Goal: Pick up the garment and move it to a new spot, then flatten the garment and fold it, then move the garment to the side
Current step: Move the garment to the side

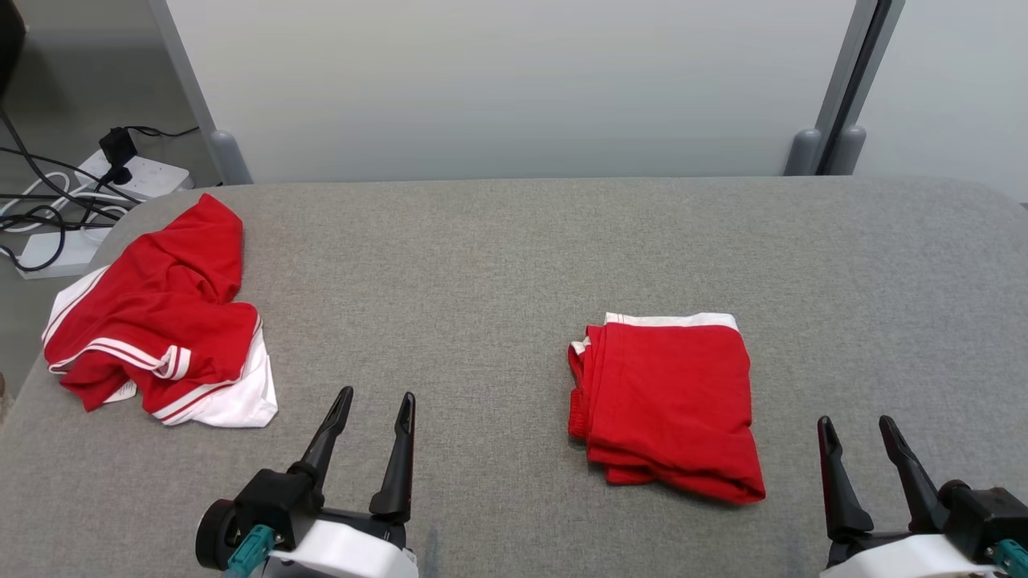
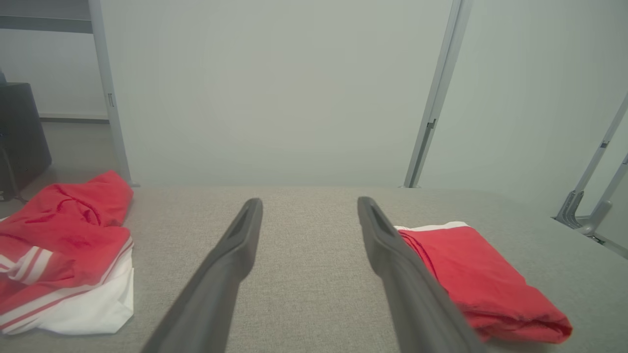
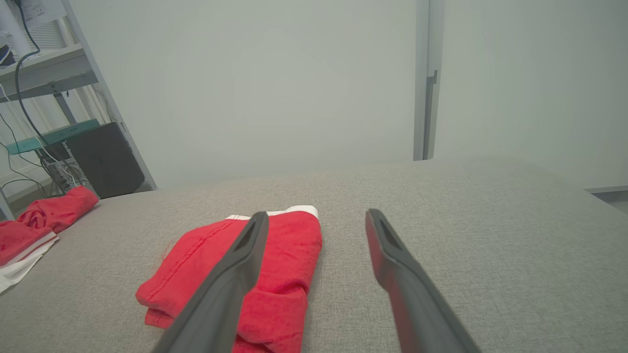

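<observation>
The folded garment (image 1: 671, 401) lies on the table (image 1: 498, 265) between the left gripper (image 1: 377, 394) and the right gripper (image 1: 855, 421), nearer the right. Both are spread wide and empty. A crumpled garment (image 1: 152, 321) lies beyond the left gripper.

The folded garment (image 1: 671, 401) lies on the worktop (image 1: 482, 265), right of centre and toward the near edge. The crumpled garment (image 1: 152, 321) lies heaped at the worktop's left side, well apart from the folded one and reaching the left edge. The left gripper (image 1: 376, 395) is at the near edge between the two garments, nearer the crumpled one. The right gripper (image 1: 854, 421) is at the near edge, just right of the folded garment. A wall panel (image 1: 514, 80) stands behind the worktop. Beyond the far left corner, power strips (image 1: 136, 172) and cables (image 1: 40, 217) lie on the floor.
</observation>
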